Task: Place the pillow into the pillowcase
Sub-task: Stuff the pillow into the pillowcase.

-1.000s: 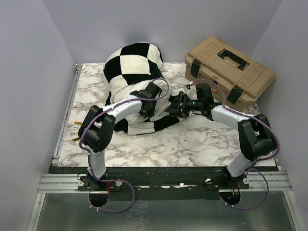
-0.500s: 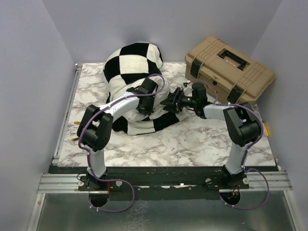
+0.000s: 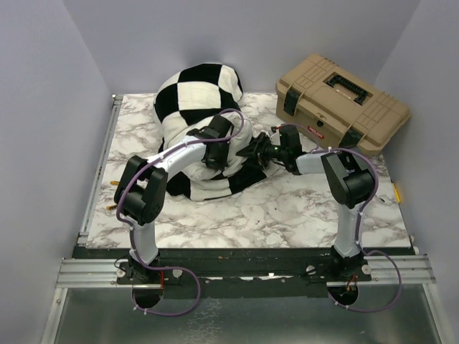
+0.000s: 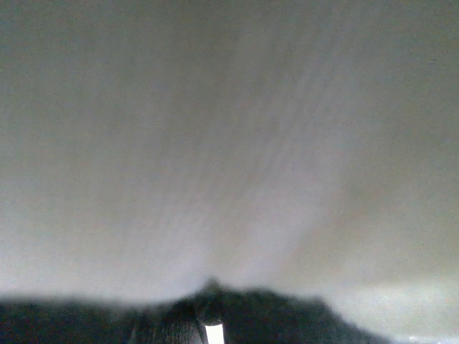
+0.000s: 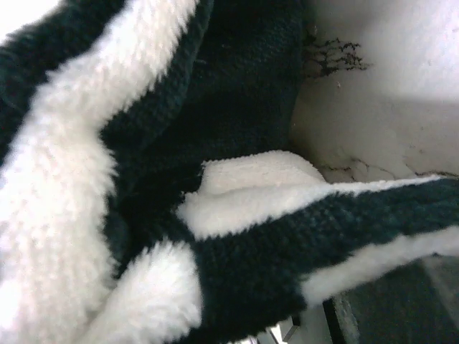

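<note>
At the left tool [image 3: 217, 148], the tip is sunk into the pillowcase [image 3: 201, 89] mid-tabletop, fingers hidden from above. Its jaws are closed right down, but what they pinch, if anything, can't be told. Left wrist cam is filled w/ plain pale blurred cloth pressed close, prob. the pillow [image 4: 229, 143], w/ a dark blurred strip along the bottom edge.

Right tool [image 3: 252, 153] reaches in from the right, nose against the pillowcase just beside the left tool, the two nearly meeting. Right wrist cam shows fuzzy black & white folds right up to the lens, w/ one fold running across the bottom where the fingers sit. Only a dark sliver of the tool shows bottom right, so can't tell how wide it stands or whether it has cloth. A bit of marble shows top right of that view.

Pillowcase is a plump mound lying left of centre on the marble tabletop [image 3: 287, 215]. Its far end is rounded & high toward the far edge; its near end is flatter & rumpled around both tools. From above, the pillow can't be picked out from the white squares.

At the far right corner sits a tan hard case [image 3: 343, 100] w/ black latches, apart from the pillowcase & near the right arm
</note>
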Tool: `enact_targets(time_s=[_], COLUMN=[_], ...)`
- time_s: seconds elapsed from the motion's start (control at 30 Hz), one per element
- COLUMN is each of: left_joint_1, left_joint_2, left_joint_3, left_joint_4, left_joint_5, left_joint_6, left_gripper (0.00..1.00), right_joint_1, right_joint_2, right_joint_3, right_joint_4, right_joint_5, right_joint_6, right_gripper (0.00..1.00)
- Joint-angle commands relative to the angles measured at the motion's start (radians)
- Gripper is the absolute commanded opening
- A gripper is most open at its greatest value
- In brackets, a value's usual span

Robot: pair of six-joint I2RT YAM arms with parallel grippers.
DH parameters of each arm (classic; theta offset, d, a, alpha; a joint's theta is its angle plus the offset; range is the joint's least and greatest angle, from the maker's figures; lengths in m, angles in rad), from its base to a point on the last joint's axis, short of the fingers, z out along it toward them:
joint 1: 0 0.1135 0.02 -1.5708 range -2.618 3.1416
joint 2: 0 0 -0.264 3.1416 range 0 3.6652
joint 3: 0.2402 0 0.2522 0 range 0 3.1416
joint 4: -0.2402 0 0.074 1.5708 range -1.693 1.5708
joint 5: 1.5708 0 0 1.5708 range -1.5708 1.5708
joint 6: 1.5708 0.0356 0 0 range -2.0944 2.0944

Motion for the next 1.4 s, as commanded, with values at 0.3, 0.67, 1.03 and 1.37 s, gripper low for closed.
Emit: enact_targets(time_s=[0.3, 0.67, 1.03, 1.37], left_joint_1=[0.099, 0.099, 0.008, -0.001], left_joint_2=[0.016, 0.039, 0.035, -0.232], left_joint_3=[0.054, 0.078, -0.002, -0.035], left_joint_4=[0.022, 0.005, 0.005, -0.029], left_joint_5=[0.010, -0.010, -0.033, 0.128], left_joint_6=[-0.057, -0.038, -0.020, -0.045], left_gripper=[0.00, 0.00, 0.00, 0.38], right_joint_1=[0.004, -0.014, -0.015, -0.015], right_joint_2=[0.111, -0.276, -0.280, -0.056], right_joint_3=[0.060, -0.219, -0.173, -0.020], right_joint_4=[0.274, 0.156, 0.515, 0.870], right_joint_5=[-0.049, -0.310, -0.422, -0.276], right_joint_6=[0.118, -0.048, 0.160, 0.467], right_gripper=[0.00, 0.00, 0.00, 0.00])
